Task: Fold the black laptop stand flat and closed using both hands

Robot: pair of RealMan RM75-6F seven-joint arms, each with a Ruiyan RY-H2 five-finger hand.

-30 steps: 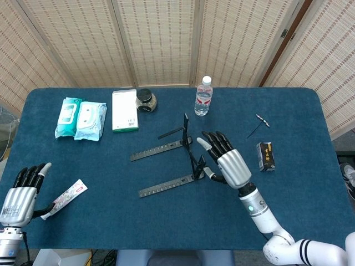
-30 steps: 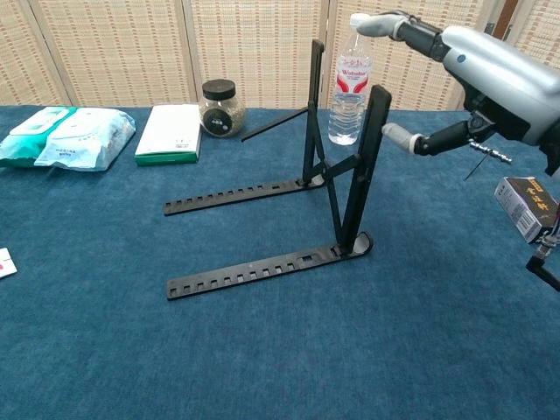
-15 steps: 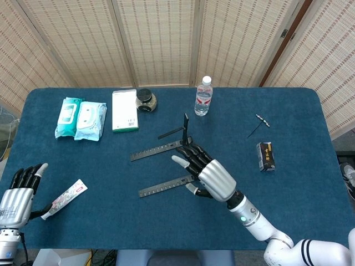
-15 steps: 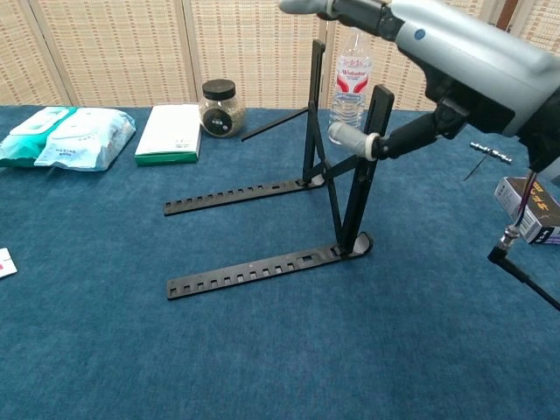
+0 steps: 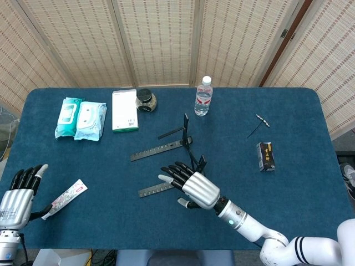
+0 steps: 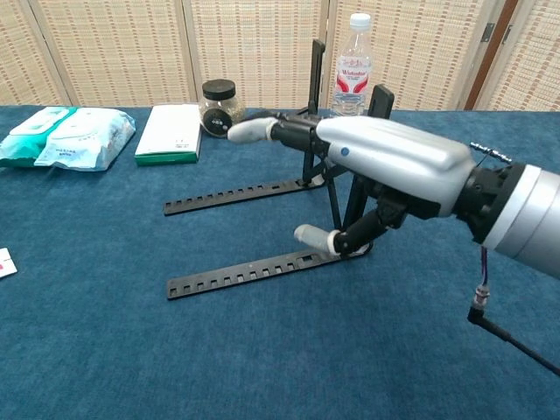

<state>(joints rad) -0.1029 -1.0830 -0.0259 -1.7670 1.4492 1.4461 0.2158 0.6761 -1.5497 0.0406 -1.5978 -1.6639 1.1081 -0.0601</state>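
The black laptop stand (image 5: 166, 148) (image 6: 254, 269) stands unfolded mid-table, two notched rails flat and two uprights raised. My right hand (image 5: 191, 187) (image 6: 385, 166) hovers over the near rail with its fingers spread, holding nothing; the thumb hangs well above the table, on the rail's near side. It covers part of the near upright in the chest view. My left hand (image 5: 19, 191) sits at the table's near left corner, fingers apart and empty, out of the chest view.
A water bottle (image 5: 203, 96), a jar (image 5: 146, 100), a white box (image 5: 125, 110) and wipe packs (image 5: 81, 118) line the back. A tube (image 5: 65, 198) lies by the left hand. A small dark box (image 5: 266, 155) and a thin tool (image 5: 258, 124) lie right.
My right hand has swept left and toward me, from beside the uprights to over the near rail. The left hand has barely moved. The stand has not moved.
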